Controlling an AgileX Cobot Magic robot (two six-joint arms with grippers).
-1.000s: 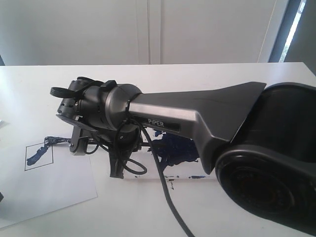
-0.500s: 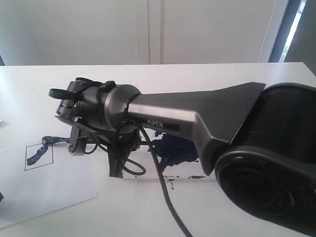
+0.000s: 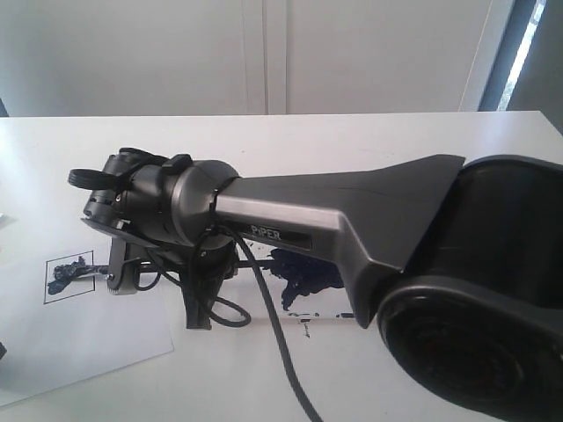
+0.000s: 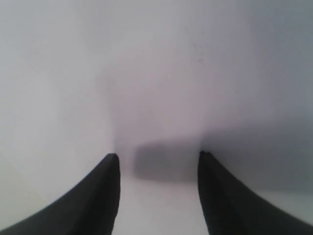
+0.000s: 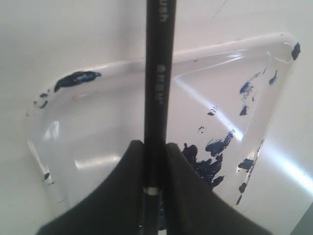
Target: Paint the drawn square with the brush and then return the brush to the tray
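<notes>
You swung the right arm left this last second, its jaws clamped on the brush, dragging the tip into the drawn square on the paper and darkening the smear, so painting was underway, tray return pending; left jaws stood parted, empty.
</notes>
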